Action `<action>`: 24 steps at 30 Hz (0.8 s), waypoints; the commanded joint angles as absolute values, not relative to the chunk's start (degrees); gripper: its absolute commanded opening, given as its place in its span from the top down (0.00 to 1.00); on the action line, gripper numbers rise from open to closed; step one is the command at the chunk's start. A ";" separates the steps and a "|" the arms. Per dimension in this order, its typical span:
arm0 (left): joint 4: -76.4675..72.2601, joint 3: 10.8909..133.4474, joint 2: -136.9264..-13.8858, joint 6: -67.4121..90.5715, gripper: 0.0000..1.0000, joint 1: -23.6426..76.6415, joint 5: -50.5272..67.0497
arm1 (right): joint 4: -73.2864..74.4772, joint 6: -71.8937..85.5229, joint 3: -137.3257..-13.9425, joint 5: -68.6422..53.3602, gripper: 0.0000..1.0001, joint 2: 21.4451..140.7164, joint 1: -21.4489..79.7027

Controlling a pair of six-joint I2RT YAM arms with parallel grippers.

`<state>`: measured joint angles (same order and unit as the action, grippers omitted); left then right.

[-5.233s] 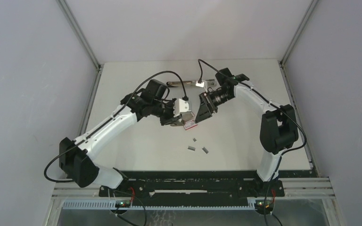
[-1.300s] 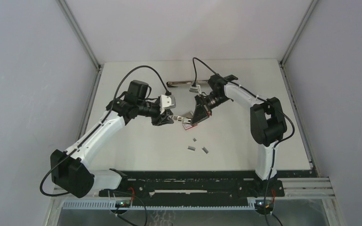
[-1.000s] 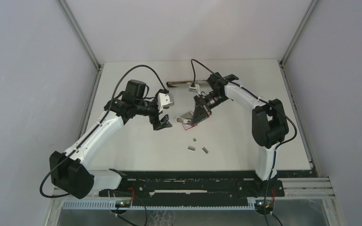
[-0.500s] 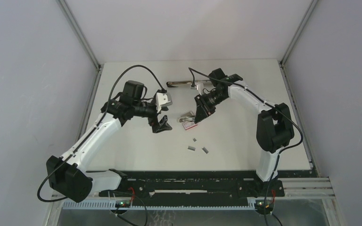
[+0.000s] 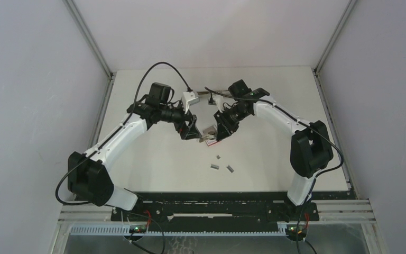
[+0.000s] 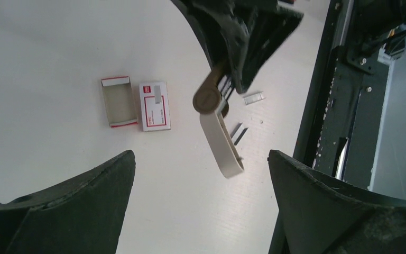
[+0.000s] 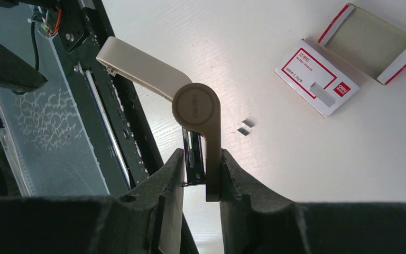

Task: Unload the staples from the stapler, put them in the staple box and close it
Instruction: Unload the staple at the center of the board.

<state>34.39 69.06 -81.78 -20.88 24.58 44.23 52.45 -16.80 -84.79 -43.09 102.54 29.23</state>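
Note:
My right gripper point(image 5: 219, 130) point(image 7: 202, 159) is shut on the small beige stapler point(image 7: 196, 106) point(image 5: 209, 128) and holds it above the table. Its lid is swung out, away from the metal magazine that sits between the pads. The left gripper point(image 5: 191, 132) point(image 6: 201, 154) stands wide open just left of the stapler point(image 6: 217, 124). The lid's free end hangs ahead of its fingers, touching neither. Three short grey staples strips point(image 5: 214, 166) lie on the table nearer the arm bases. In the wrist views the staples point(image 6: 254, 97) point(image 7: 246, 127) lie beside the stapler.
A red-and-white little box point(image 6: 154, 106) point(image 7: 317, 79) and its empty inner tray point(image 6: 118, 101) point(image 7: 372, 45) lie side by side on the white table point(image 5: 275, 153) beneath the grippers. The box point(image 5: 210, 141) peeks out below the stapler. The black rail point(image 5: 217, 203) runs along the near edge.
The left gripper let go of the stapler, opened wide and drew back left. It has now swung in close beside the stapler. The right gripper has closed on the stapler and hardly shifted sideways.

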 commanded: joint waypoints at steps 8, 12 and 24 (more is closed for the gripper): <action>35.56 79.70 -91.21 -14.92 0.05 26.38 51.72 | 51.80 -20.91 -85.08 -45.06 0.98 97.76 32.00; 38.09 81.90 -94.71 -15.64 0.08 26.89 55.40 | 52.27 -21.53 -85.07 -46.17 0.98 97.47 32.43; 45.12 84.50 -99.51 -21.10 0.14 29.18 60.07 | 53.52 -23.21 -85.01 -47.20 0.98 96.73 32.88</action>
<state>41.28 81.32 -99.02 -17.37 28.25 55.66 54.13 -21.82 -84.68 -45.06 99.83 32.49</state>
